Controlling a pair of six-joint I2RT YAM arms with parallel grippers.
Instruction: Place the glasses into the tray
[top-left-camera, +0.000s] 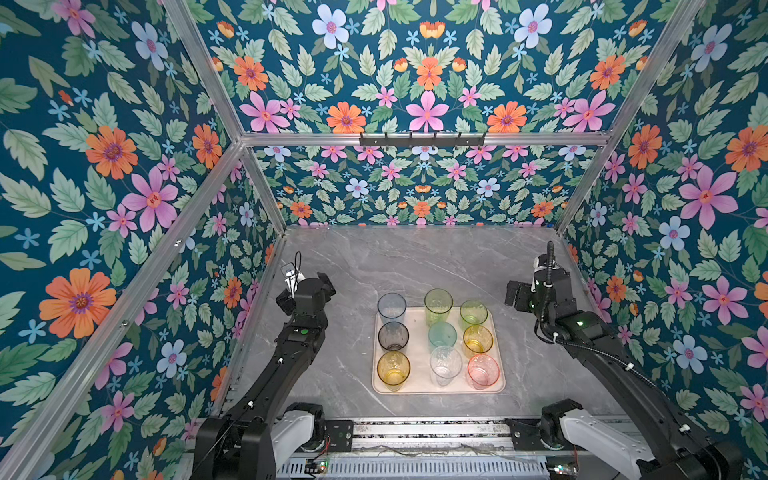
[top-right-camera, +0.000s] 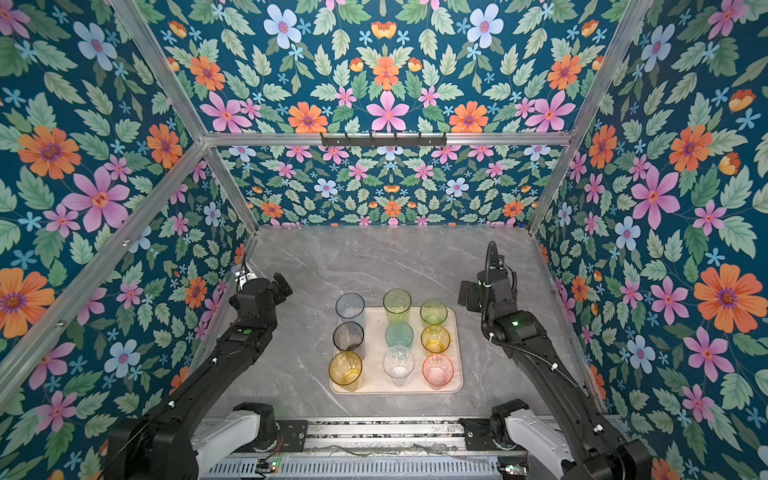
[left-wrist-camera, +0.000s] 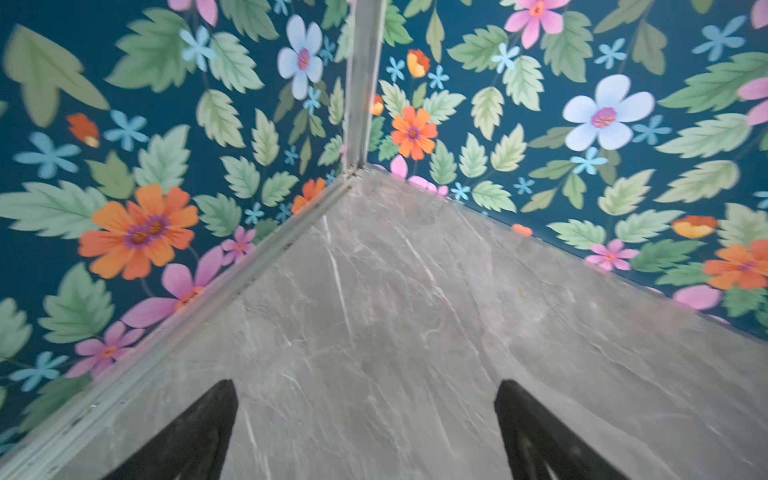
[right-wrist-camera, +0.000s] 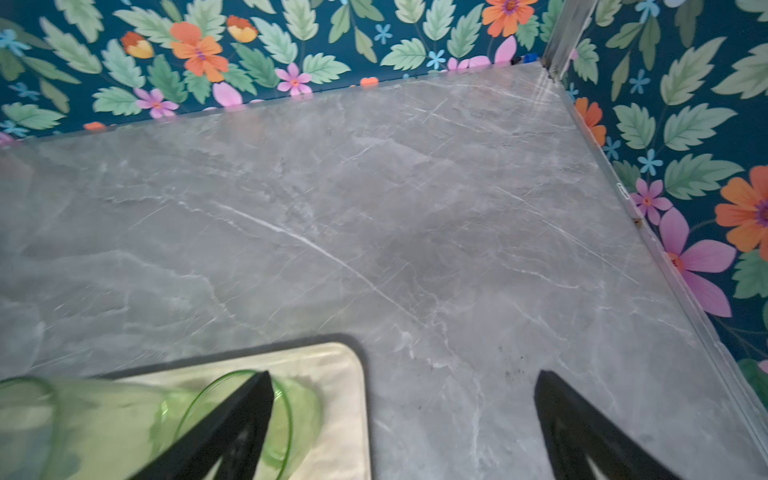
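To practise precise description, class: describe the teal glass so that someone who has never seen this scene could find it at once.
On the grey marble table, find the beige-pink tray, where nine glasses stand in three rows of three. The teal glass stands at the very centre of that grid. It is the only blue-green one, with neighbours on every side.

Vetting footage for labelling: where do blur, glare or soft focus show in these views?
Left wrist view: wallpaper smeared, fingers soft-edged. Right wrist view: the green glass at the tray corner is out of focus, the table beyond sharper. Both top views: sharp, evenly lit, only faint shadows, no strong glare.
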